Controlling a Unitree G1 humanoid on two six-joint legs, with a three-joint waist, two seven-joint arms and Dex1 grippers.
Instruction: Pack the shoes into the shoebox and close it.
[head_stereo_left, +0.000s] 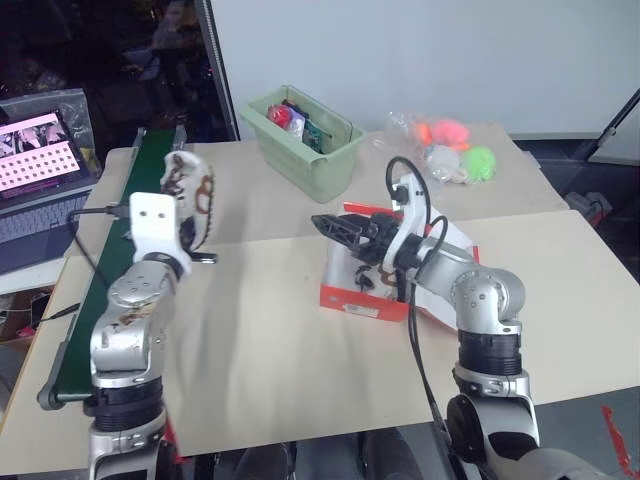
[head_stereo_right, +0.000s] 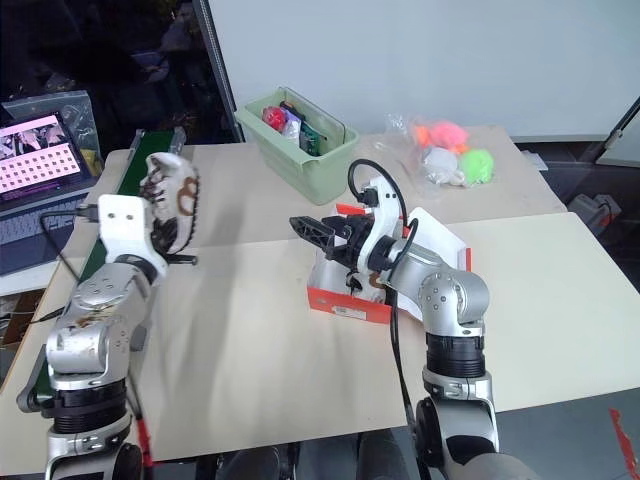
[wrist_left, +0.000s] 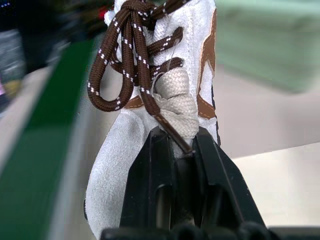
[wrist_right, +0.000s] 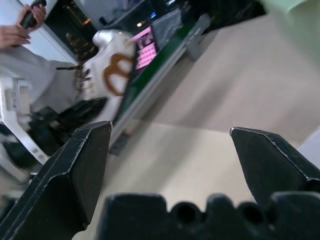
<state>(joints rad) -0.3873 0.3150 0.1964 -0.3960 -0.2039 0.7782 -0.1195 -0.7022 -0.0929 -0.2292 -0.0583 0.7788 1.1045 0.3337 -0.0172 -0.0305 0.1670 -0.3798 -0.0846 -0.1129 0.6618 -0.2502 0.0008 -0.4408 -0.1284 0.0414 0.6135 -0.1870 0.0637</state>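
On the beige counter in the head view, the red shoebox lies open at three o'clock of centre, ready for loading. At nine o'clock the left claw lifts a shoe clear. In the left wrist view its fingers pinch the shoe's tongue and lace; the right wrist view shows the right claw gaping, empty, probably to receive it.

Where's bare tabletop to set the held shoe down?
Free: the table between the left gripper holding the shoe and the shoebox; also right of the box. Crowded: back edge, with green bin and bagged toys.
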